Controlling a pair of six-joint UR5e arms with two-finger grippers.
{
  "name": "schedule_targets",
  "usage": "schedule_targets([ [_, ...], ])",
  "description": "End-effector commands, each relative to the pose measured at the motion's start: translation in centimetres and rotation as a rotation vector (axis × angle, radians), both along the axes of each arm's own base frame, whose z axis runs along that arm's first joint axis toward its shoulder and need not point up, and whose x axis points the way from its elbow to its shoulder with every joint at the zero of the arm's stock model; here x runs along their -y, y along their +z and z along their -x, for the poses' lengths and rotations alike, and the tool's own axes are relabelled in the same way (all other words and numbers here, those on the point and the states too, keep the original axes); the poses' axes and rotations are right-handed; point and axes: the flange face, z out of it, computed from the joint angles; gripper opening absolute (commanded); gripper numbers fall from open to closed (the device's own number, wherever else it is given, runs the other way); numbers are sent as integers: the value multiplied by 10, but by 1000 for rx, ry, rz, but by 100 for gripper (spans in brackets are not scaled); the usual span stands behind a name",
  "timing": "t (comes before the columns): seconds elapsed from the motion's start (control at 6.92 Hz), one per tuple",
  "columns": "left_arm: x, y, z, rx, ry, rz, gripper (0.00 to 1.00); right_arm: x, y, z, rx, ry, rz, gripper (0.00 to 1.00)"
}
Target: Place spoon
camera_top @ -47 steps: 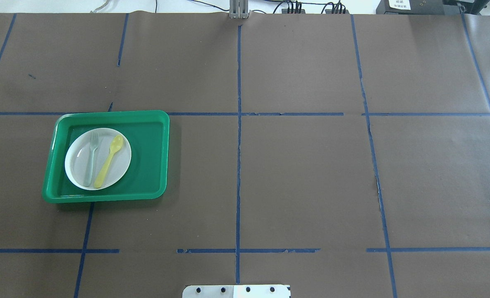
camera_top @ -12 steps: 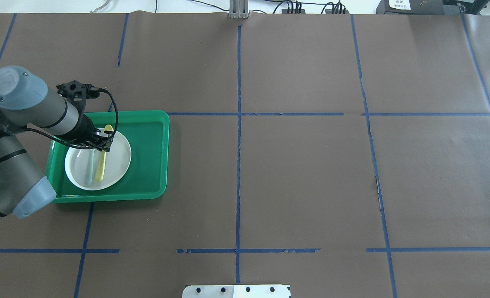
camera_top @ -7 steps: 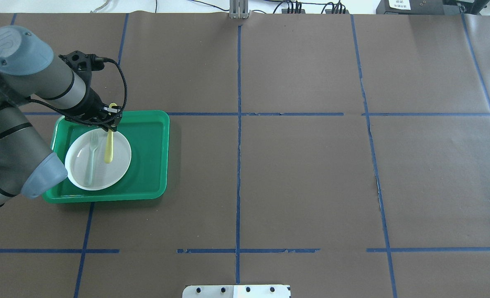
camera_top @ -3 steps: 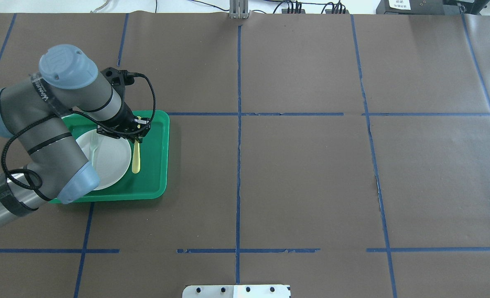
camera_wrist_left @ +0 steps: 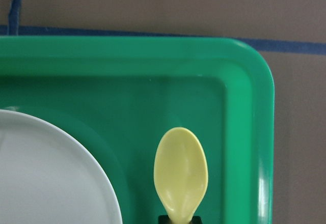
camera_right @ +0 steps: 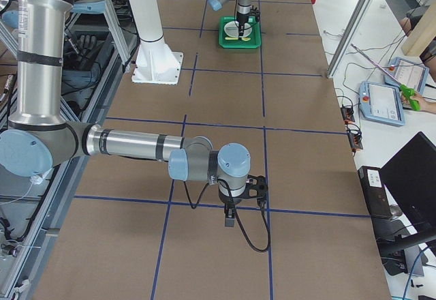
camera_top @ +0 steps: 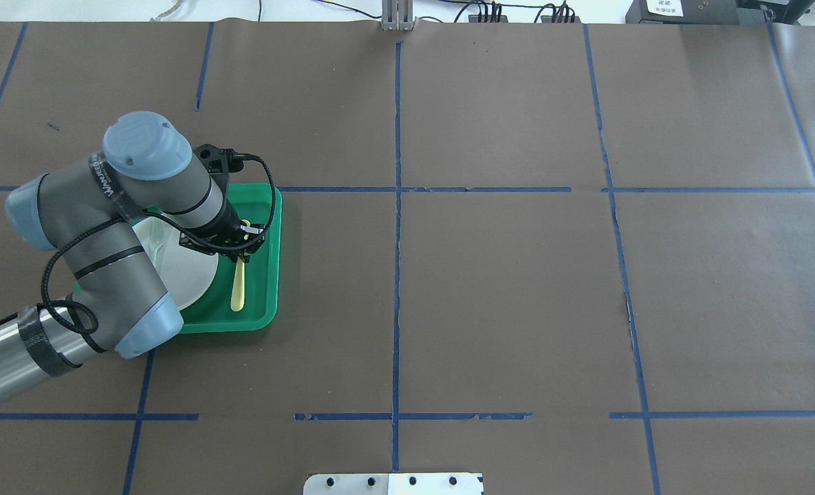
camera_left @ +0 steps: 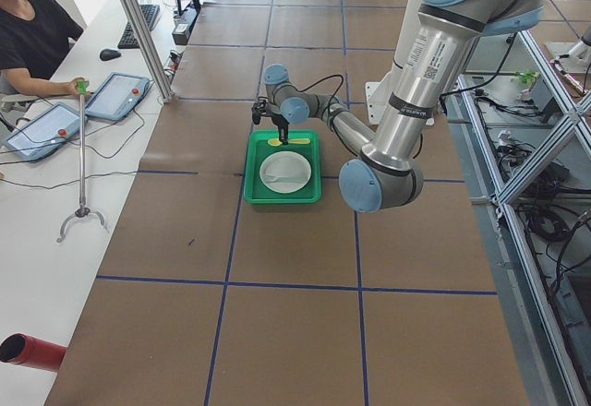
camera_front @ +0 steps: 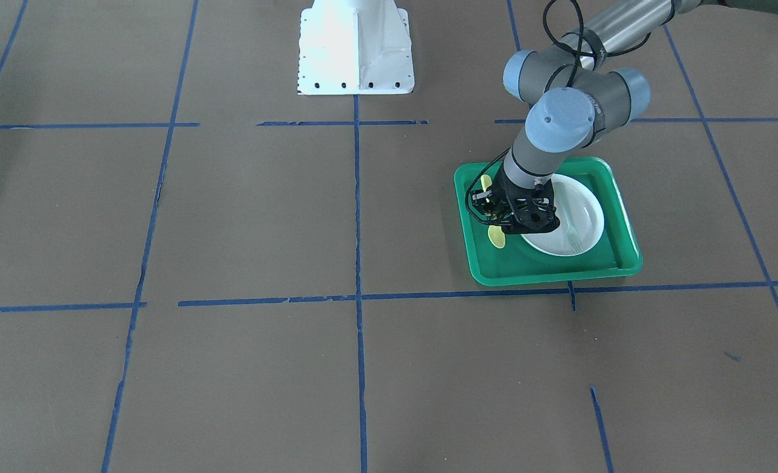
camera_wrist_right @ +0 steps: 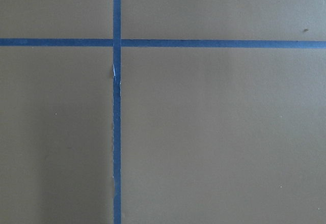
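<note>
The pale-yellow spoon (camera_top: pixel 238 290) is gripped by my left gripper (camera_top: pixel 241 242), which is shut on its neck. The spoon hangs low over the bare floor of the green tray (camera_top: pixel 261 317), just right of the white plate (camera_top: pixel 188 276). In the left wrist view the spoon's bowl (camera_wrist_left: pixel 181 175) points at the tray's far right corner (camera_wrist_left: pixel 254 66), with the plate's edge (camera_wrist_left: pixel 56 183) at the left. In the front view the spoon (camera_front: pixel 496 237) shows beside the gripper (camera_front: pixel 497 211). I cannot tell whether the spoon touches the tray. My right gripper (camera_right: pixel 230 219) shows only in the right side view, empty above the table, and I cannot tell whether it is open or shut.
A translucent grey fork (camera_left: pixel 283 178) lies on the plate, hidden under my left arm in the overhead view. The tray sits on brown paper crossed by blue tape lines (camera_top: pixel 397 206). The robot's white base (camera_front: pixel 354 49) stands at the table's near edge.
My left arm came in, took the spoon off the plate, lifted it, and carried it right over the tray floor beside the plate. It has since moved a little further right and lower.
</note>
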Motion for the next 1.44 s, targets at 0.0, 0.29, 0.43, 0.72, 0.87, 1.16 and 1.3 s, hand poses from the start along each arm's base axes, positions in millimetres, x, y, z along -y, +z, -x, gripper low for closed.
schedule_targets([
  [0.0, -2, 4, -4, 4, 12, -1, 44, 0, 0, 0, 0, 0, 0, 100],
  [0.29, 1, 4, 1, 1, 5, -3, 66, 0, 0, 0, 0, 0, 0, 100],
  [0.43, 8, 3, 9, 1, -11, -5, 66, 0, 0, 0, 0, 0, 0, 100],
  [0.72, 35, -4, 43, -10, -52, -37, 67, 0, 0, 0, 0, 0, 0, 100],
  [0.87, 45, -7, 57, -11, -73, -48, 100, 0, 0, 0, 0, 0, 0, 100],
  [1.16, 76, -8, 102, -12, -138, -59, 100, 0, 0, 0, 0, 0, 0, 100],
  [1.3, 90, -1, 128, 0, -128, -108, 100, 0, 0, 0, 0, 0, 0, 100],
])
